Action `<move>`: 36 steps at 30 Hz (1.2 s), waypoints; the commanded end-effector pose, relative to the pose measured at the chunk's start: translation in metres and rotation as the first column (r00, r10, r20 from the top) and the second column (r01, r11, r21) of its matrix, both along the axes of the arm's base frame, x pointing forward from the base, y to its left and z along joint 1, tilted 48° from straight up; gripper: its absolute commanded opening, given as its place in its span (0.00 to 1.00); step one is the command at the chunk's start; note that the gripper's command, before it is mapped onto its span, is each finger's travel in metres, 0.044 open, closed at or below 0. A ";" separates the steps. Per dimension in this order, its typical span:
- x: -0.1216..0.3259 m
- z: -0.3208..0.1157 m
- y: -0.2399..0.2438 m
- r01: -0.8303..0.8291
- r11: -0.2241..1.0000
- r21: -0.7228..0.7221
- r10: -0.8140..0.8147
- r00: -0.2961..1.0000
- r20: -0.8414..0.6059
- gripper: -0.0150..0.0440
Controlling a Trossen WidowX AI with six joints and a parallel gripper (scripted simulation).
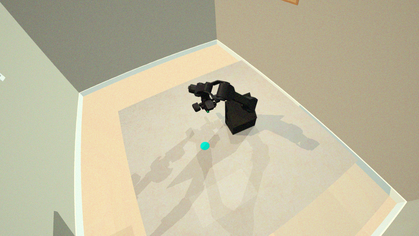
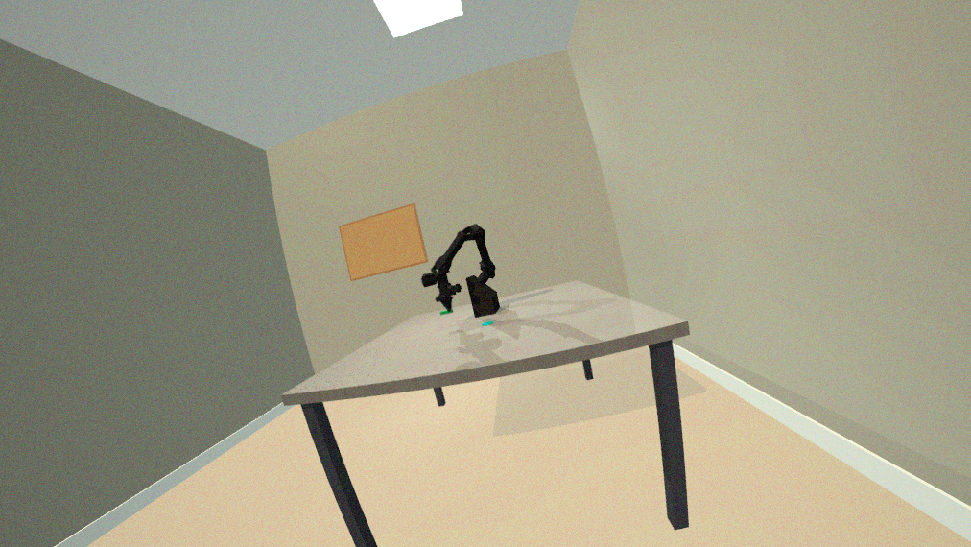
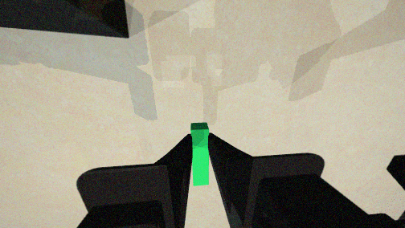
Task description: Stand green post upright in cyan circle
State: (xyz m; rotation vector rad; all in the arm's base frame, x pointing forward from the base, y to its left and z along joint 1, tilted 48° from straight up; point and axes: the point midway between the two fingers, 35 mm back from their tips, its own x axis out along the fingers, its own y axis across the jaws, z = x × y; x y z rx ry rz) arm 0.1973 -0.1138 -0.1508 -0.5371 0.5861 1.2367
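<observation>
The green post [image 1: 208, 111] [image 2: 445, 312] [image 3: 201, 168] is pinched between the fingertips of my gripper [image 2: 448, 309] [image 3: 199, 137]. It is still lying roughly level, held a little above the table. In the top view the gripper hides most of the post. The wrist view shows its long top face and dark far end between the two black fingers. The cyan circle [image 1: 205, 145] [image 2: 486, 323] is flat on the table with nothing standing on it. It is below the gripper in the top view and to its right in the exterior view. It is not in the wrist view.
The arm's black base [image 1: 240, 117] [image 2: 484, 298] stands on the pale table [image 1: 140, 126] [image 2: 380, 367], right of the gripper in the top and exterior views. A corner of the base [image 3: 80, 20] shows at the wrist view's top left. Arm shadows cross the table and part of the circle.
</observation>
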 end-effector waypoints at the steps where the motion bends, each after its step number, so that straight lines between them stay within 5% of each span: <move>1: 0.000 0.009 -0.012 -0.003 1.000 -0.016 0.004 1.000 0.012 0.29; 17: -0.012 0.037 -0.035 0.001 1.000 -0.009 -0.001 1.000 0.007 0.29; 36: 0.013 0.057 -0.034 0.198 0.980 0.020 -0.191 0.962 -0.197 0.29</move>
